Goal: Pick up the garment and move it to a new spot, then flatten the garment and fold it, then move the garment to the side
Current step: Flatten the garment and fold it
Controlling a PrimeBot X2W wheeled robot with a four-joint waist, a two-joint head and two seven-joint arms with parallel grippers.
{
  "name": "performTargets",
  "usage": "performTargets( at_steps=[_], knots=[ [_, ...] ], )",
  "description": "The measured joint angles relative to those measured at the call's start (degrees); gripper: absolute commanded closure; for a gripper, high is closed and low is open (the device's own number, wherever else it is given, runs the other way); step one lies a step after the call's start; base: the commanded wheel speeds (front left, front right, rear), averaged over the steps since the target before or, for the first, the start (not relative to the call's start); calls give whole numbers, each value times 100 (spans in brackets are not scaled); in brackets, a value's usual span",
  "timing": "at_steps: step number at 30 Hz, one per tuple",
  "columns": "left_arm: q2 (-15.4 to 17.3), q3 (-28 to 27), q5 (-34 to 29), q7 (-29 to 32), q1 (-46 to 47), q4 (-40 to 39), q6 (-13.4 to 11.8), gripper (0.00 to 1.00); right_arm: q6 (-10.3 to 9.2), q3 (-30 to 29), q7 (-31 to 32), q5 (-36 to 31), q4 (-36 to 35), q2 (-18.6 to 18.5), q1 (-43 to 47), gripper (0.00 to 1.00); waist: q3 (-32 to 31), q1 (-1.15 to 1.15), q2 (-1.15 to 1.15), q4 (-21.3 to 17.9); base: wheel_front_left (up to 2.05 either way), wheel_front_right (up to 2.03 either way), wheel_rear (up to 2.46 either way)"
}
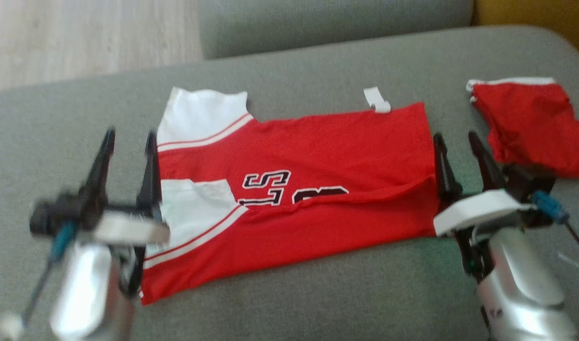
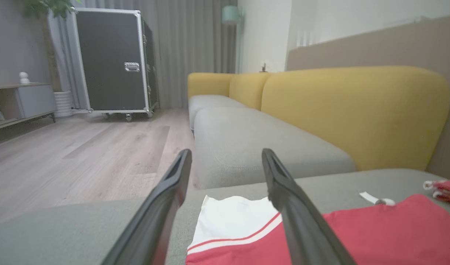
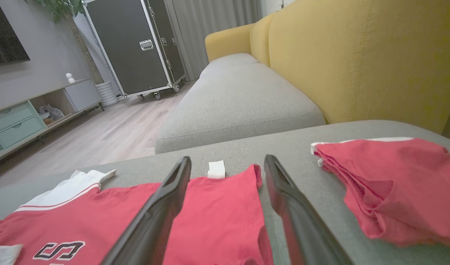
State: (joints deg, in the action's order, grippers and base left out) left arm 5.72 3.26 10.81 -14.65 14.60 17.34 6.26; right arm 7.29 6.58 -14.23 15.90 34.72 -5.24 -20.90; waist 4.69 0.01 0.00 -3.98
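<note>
Finds the garment [image 1: 318, 151] half-folded on the sofa cushion [image 1: 318, 293], between left jaws and right jaws, both apart and empty. Risks skewing the fold through uneven pinches, or snagging the red bundle [image 1: 531, 123] nearby.

Red sports jersey [image 1: 327, 147] with white sleeves, spread sideways on the grey sofa seat [image 1: 318, 298]. Neck end toward the left, hem toward the right. Near long edge folded up over the middle, hiding the lower part of the black lettering [image 1: 266, 184] outlined in white. One white sleeve [image 1: 199, 113] flat at the far left corner, the other [image 1: 194, 208] on the folded part. Red and white stripes along each sleeve seam. Small white tag [image 1: 377, 100] sticking out at the far edge. Mostly smooth, soft wrinkles along the fold.
</note>
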Motion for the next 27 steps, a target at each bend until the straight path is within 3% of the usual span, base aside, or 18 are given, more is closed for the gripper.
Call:
performTargets(
  at_steps=[5, 10, 13, 17, 27],
  knots=[
    [713, 680, -89, 972, 2143, 1011, 108, 0, 0, -32, -13, -197, -332, 26, -620, 0, 718, 1, 0, -108, 0, 0, 0],
    [1243, 1167, 776, 2145, 3605, 1868, 132, 0, 0, 55, -14, -187, -558, 56, -1196, 0, 1367, 2, 0, -297, 0, 0, 0],
    [1608, 1547, 1087, 2680, 4051, 2293, 132, 0, 0, 103, -14, -130, -688, 96, -1380, 0, 1717, 2, 0, -459, 0, 0, 0],
    [1863, 1979, 1530, 3398, 4394, 2799, 132, 0, 0, 175, -14, -130, -846, 122, -1473, 0, 2080, 1, 0, -691, 0, 0, 0],
    [2273, 2664, 2325, 3977, 4846, 3249, 132, 0, 0, 87, -15, -130, -1063, 142, -1514, 0, 2500, 0, 0, -1017, 0, 0, 0]
  ],
)
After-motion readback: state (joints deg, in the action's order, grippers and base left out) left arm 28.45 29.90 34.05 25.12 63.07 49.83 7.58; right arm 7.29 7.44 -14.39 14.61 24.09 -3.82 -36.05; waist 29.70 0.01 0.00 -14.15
